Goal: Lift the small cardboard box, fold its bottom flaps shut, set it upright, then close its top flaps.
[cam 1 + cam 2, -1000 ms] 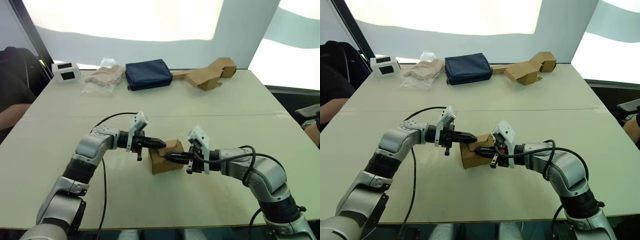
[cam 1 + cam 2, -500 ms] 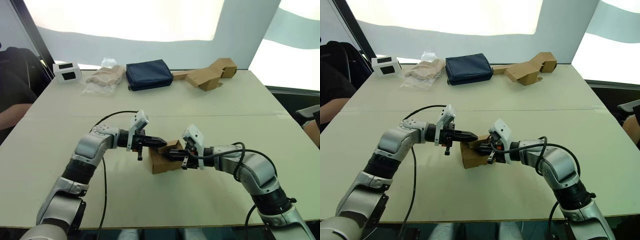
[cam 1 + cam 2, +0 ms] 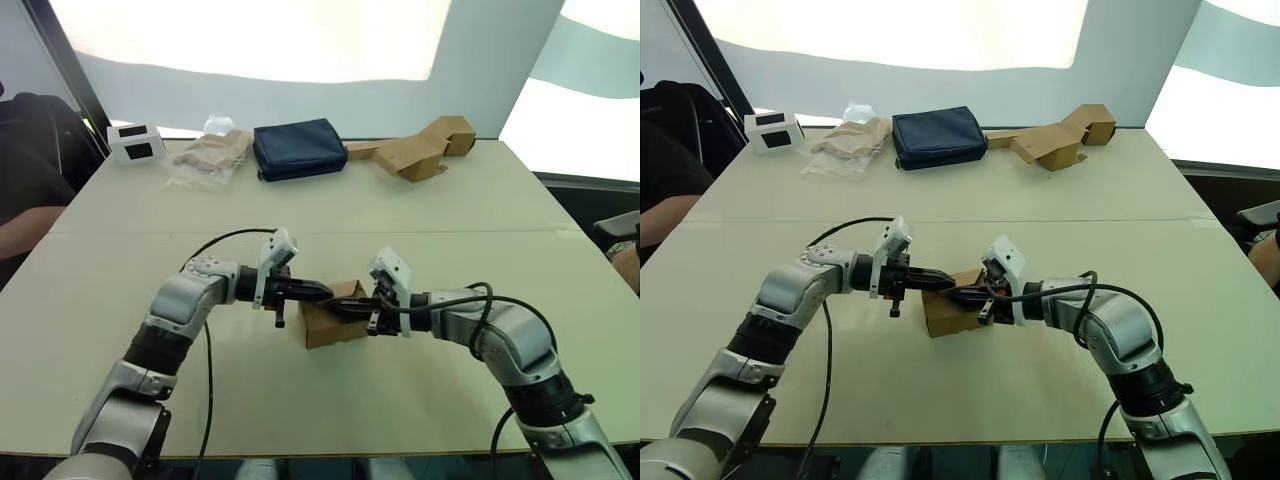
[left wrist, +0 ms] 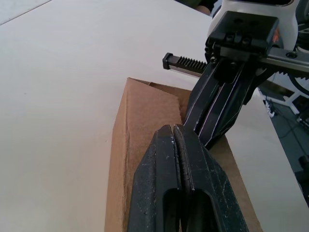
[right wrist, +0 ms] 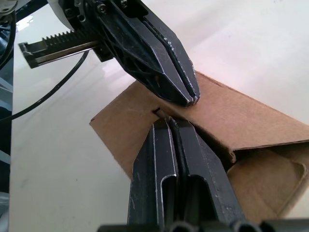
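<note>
At mid-table, the left gripper (image 3: 318, 293), fingers pressed together, bears on the box (image 3: 334, 324) top from the left; the right gripper (image 3: 345, 305), likewise closed and empty, meets it tip to tip on the flaps. With nothing clamped, a slipping fingertip could let a flap spring back or skid the box. Since a second ago, the right gripper has advanced over the box top.

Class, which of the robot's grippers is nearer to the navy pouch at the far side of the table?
Left. The left gripper is nearer the navy pouch; the right gripper is farther, both over the small cardboard box.
</note>
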### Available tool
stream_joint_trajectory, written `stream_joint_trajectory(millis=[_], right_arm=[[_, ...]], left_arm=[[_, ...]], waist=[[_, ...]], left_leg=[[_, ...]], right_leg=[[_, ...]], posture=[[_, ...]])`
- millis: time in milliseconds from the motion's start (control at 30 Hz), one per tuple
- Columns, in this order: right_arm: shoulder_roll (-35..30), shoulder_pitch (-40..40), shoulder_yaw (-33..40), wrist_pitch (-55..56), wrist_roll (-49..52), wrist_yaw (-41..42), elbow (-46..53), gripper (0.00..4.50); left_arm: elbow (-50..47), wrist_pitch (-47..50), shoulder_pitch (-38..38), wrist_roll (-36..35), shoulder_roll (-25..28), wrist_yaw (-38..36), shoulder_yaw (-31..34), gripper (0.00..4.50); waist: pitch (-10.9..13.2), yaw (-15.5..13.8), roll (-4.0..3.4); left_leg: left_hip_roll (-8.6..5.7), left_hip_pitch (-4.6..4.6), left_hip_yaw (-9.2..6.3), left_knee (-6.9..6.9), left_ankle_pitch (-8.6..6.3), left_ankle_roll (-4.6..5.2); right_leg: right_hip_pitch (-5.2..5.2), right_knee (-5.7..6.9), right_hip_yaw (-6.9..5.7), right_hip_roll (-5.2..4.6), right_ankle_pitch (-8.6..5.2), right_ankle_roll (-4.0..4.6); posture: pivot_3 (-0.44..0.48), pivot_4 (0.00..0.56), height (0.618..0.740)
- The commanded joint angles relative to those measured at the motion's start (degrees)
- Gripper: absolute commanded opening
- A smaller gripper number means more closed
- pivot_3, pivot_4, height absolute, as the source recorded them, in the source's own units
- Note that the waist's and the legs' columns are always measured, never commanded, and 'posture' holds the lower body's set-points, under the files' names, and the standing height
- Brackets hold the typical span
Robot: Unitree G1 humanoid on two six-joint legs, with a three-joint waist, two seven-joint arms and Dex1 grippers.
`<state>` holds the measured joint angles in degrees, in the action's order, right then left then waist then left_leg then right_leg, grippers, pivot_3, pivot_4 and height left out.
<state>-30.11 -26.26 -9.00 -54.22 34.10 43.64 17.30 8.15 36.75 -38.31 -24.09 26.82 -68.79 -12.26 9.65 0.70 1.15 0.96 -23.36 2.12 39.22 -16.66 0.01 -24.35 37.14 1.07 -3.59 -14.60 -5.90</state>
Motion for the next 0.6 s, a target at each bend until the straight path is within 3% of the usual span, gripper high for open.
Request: stream_joint_trajectory(millis=[33, 267, 600], right_arm=[[-0.9, -0.7, 4.0, -0.9, 3.4, 0.6, 4.0, 0.00], [-0.5, -2.6, 7.0, -1.5, 4.4, -1.3, 4.0, 0.00], [0.1, -3.5, 5.3, 3.5, 0.0, -2.5, 1.7, 0.00]], left_arm=[[-0.7, -1.1, 0.5, 1.0, 0.7, -0.2, -0.3, 0.04], [-1.5, -3.4, 3.0, 3.3, 1.6, -0.9, -2.2, 0.04], [-8.6, 4.1, 0.5, -3.8, 2.2, 1.3, 4.9, 0.04]], waist=[[0.0, 0.0, 0.00], [0.0, 0.0, 0.00], [0.0, 0.1, 0.00]], left_leg=[[0.00, 0.00, 0.00, 0.00, 0.00, 0.00], [0.02, 0.02, -0.01, 0.00, 0.00, 0.00], [0.02, -0.02, -0.01, 0.00, 0.00, 0.00]], right_leg=[[0.00, 0.00, 0.00, 0.00, 0.00, 0.00], [0.00, 0.01, 0.00, 0.00, 0.00, 0.00], [-0.03, 0.00, 0.00, -0.02, 0.00, 0.00]], posture=[[0.000, 0.150, 0.740], [0.000, 0.150, 0.740], [0.000, 0.150, 0.740]])
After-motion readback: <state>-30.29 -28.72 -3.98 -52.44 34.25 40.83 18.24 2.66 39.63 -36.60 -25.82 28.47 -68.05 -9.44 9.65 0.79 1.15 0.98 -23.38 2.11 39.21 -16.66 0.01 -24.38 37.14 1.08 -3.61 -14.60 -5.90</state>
